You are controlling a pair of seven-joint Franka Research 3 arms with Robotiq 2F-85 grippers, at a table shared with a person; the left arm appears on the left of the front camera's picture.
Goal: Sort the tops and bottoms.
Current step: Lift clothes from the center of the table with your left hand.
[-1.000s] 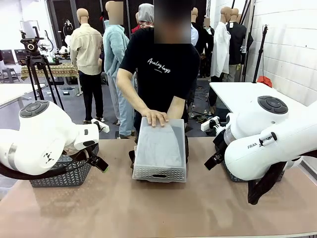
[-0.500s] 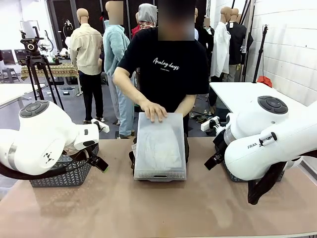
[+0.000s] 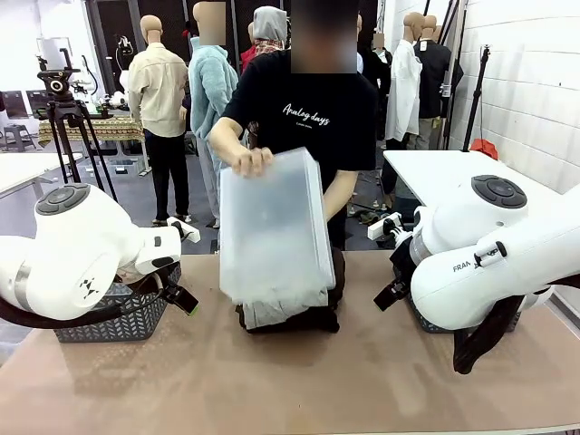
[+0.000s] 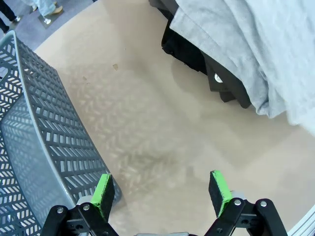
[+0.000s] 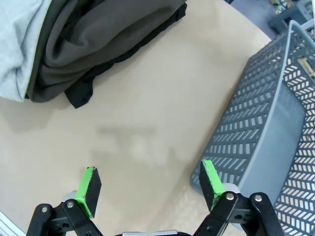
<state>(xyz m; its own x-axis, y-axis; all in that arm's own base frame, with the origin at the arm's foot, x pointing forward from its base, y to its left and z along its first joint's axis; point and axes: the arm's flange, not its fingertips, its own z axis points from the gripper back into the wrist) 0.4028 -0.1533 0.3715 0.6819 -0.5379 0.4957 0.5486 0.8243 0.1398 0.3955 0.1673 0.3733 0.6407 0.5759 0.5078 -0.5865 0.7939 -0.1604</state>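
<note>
A pile of garments lies mid-table at the far edge: a light grey one [image 3: 276,306] on top, with dark ones [image 3: 294,321] beneath it. A person's hands hold a translucent bin [image 3: 272,227] tilted upright over the pile. The left wrist view shows the light grey garment [image 4: 246,44] over a black one [image 4: 194,51]. In the right wrist view a dark brown garment [image 5: 98,34] lies folded beside the light grey one [image 5: 19,44]. My left gripper [image 4: 161,192] hangs open above bare table, left of the pile [image 3: 184,302]. My right gripper [image 5: 150,183] is open too, right of the pile [image 3: 387,294].
A grey woven basket [image 3: 118,315] stands at the table's left under my left arm, close beside my left fingers [image 4: 39,147]. A second grey basket [image 5: 266,118] stands at the right by my right gripper. The person stands at the far edge.
The person has lifted the bin from lying flat over the pile and tipped it upright, uncovering the garments. Neither arm has moved.
</note>
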